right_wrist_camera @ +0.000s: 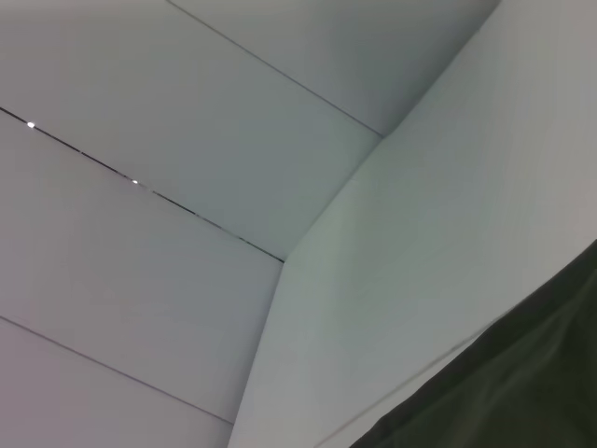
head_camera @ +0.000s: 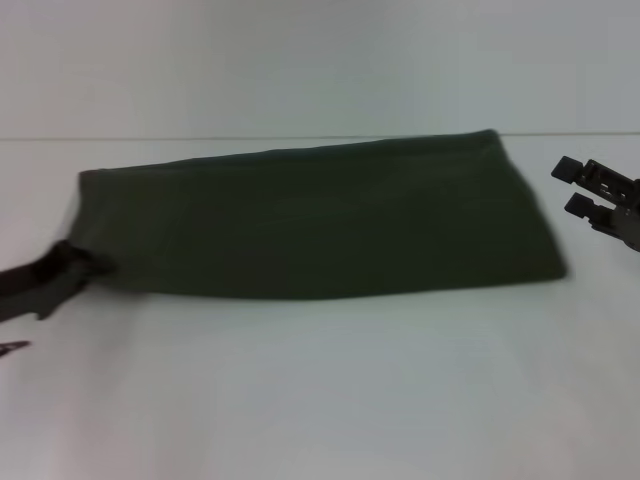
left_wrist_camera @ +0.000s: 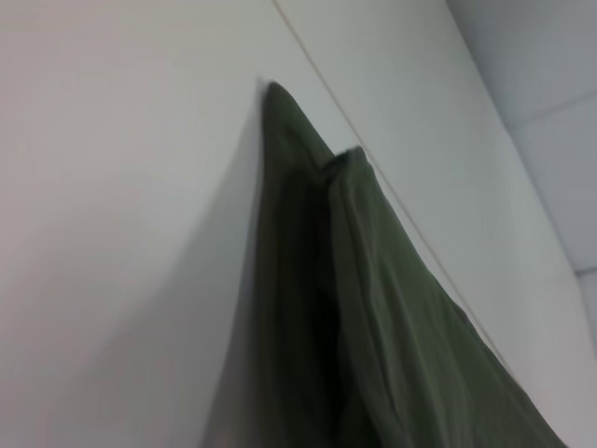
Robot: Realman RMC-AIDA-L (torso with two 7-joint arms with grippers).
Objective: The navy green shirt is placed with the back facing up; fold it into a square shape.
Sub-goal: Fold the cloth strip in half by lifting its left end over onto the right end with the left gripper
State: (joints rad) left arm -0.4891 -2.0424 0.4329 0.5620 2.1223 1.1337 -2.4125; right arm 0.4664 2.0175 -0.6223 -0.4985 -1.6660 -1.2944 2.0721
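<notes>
The navy green shirt [head_camera: 320, 220] lay on the table [head_camera: 320, 400] as a long band, axis left-to-right. The left gripper [head_camera: 78, 266] was clamped on its left end — the right gripper [head_camera: 572, 187], fingers apart, hovered just off the right end.

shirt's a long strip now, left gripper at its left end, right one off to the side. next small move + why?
Probably lift the left end and carry it toward the right end. The navy green shirt lies as a long band on the table, not yet square, and the left gripper is at its near-left corner, apparently pinching it. The right gripper hangs open, clear of the cloth, so the left arm seems the one set to fold.
</notes>
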